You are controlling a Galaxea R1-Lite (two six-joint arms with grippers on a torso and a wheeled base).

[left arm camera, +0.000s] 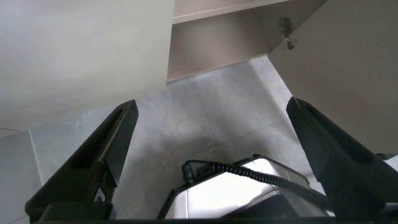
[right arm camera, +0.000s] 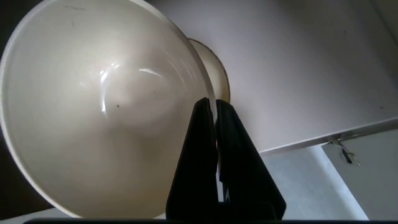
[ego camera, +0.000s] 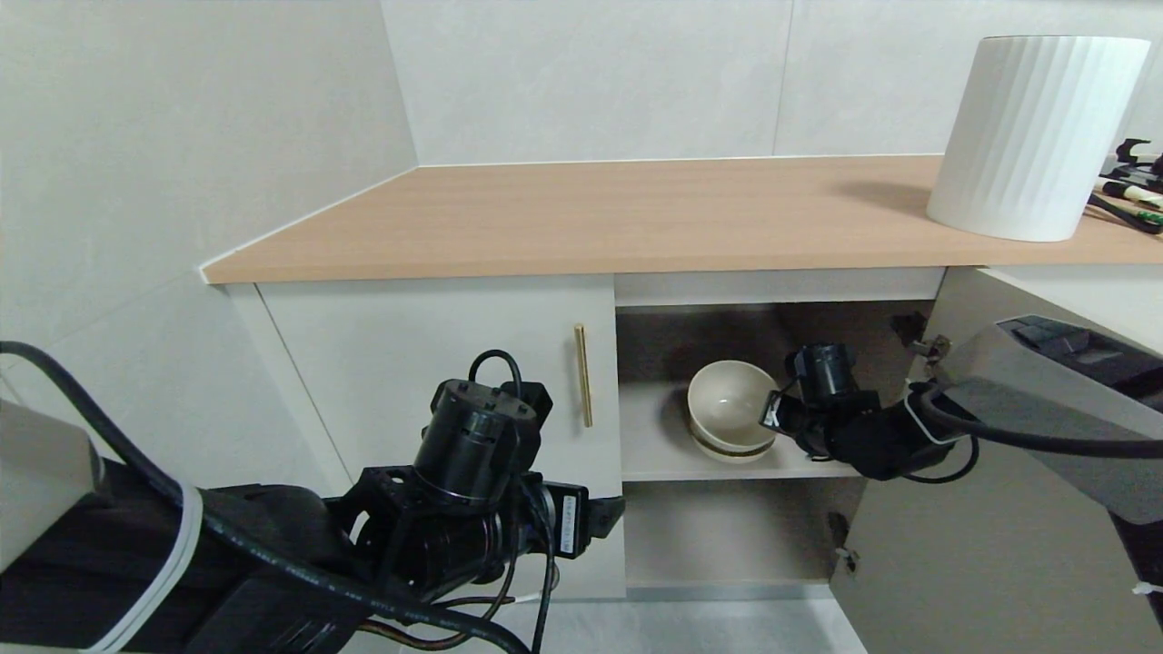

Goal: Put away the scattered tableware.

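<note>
Tilted bowl [ego camera: 727,400] held in cabinet [ego camera: 436,336]
Right of centre, its rim is pinched by the right gripper [ego camera: 774,414] above a second bowl [ego camera: 731,449]; it should be levelled and nested before release. The left gripper [left arm camera: 211,104] is spread wide, empty.

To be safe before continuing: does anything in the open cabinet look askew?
Yes: the cream bowl tilts steeply above the lower bowl on the cabinet shelf, its rim pinched by the right tool. Nothing looks spilled or broken.
</note>
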